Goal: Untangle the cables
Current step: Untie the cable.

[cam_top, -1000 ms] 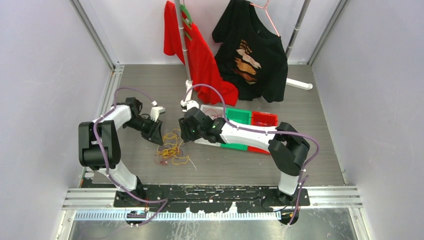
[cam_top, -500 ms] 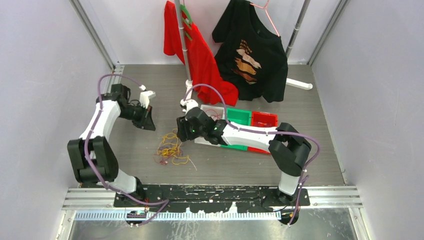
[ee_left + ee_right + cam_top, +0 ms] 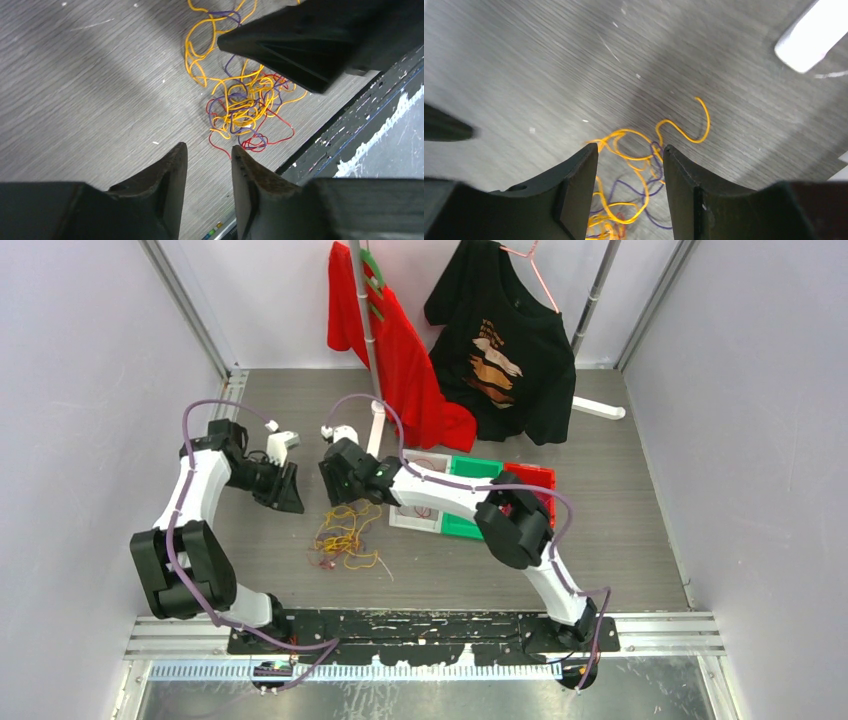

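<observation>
Overhead, the grey tabletop fills the enclosure. A red shirt and a black shirt hang over its far edge. The left arm bends up along the left edge. The right arm stretches from the near right corner across the middle, passing over a tray with white, green and red compartments that lies right of centre.

The left claw hangs above bare tabletop on the left side. Its fingers stand narrowly apart with nothing between them. The right claw hangs close beside it, toward the centre, and its fingers are parted rather wider, also empty. Through that gap yellow and purple strands show on the surface below.

The cables lie in one loose tangle of yellow, red and purple. They rest on the tabletop left of centre, nearer the near edge than either claw. One yellow end curls out toward the far side, and no finger touches the tangle.
</observation>
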`<state>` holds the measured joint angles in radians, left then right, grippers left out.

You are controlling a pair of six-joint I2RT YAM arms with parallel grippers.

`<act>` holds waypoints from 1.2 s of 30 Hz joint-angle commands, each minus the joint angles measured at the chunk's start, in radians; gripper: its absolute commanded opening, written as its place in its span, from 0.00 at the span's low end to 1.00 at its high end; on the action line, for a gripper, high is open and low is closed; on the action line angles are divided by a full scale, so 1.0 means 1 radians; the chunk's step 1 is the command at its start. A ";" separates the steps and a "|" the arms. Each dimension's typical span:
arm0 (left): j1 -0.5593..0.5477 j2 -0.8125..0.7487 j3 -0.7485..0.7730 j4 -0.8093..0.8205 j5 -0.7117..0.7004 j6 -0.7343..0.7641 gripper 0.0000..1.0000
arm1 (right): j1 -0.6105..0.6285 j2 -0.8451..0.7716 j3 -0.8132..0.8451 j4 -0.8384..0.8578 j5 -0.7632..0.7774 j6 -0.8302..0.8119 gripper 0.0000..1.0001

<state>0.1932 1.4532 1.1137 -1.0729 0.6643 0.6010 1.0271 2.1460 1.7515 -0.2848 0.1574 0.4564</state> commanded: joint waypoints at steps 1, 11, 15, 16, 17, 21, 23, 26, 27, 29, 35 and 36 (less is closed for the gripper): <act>0.049 -0.002 0.021 -0.030 0.045 0.059 0.42 | 0.004 0.047 0.067 -0.113 0.036 -0.009 0.55; 0.063 -0.003 0.017 -0.069 0.079 0.119 0.49 | -0.015 0.066 0.034 -0.088 -0.056 -0.114 0.48; 0.064 0.000 0.018 -0.071 0.078 0.124 0.50 | -0.016 0.068 0.032 -0.081 -0.081 -0.133 0.39; 0.064 -0.002 0.018 -0.072 0.078 0.126 0.50 | -0.017 0.069 0.032 -0.082 -0.082 -0.134 0.36; 0.064 -0.002 0.018 -0.074 0.079 0.127 0.50 | -0.017 0.067 0.032 -0.080 -0.082 -0.134 0.34; 0.064 -0.008 0.010 -0.073 0.080 0.136 0.50 | -0.019 0.063 0.048 -0.093 -0.092 -0.139 0.19; 0.064 -0.009 0.004 -0.072 0.088 0.135 0.49 | -0.019 0.055 0.057 -0.100 -0.099 -0.146 0.08; 0.063 -0.009 -0.011 -0.073 0.129 0.131 0.52 | -0.019 -0.014 0.064 -0.085 -0.134 -0.155 0.01; 0.063 -0.012 -0.012 -0.072 0.140 0.131 0.57 | -0.019 -0.041 0.056 -0.068 -0.150 -0.154 0.01; 0.063 -0.022 -0.009 -0.075 0.162 0.133 0.62 | -0.019 -0.103 0.024 -0.019 -0.193 -0.152 0.01; 0.064 -0.047 0.059 -0.124 0.226 0.146 0.66 | -0.019 -0.271 -0.068 0.113 -0.337 -0.123 0.01; 0.063 -0.047 0.073 -0.138 0.233 0.150 0.66 | -0.019 -0.289 -0.069 0.118 -0.350 -0.114 0.01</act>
<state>0.2508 1.4525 1.1126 -1.1530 0.8070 0.7200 1.0100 2.0125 1.6848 -0.3096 -0.0837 0.3210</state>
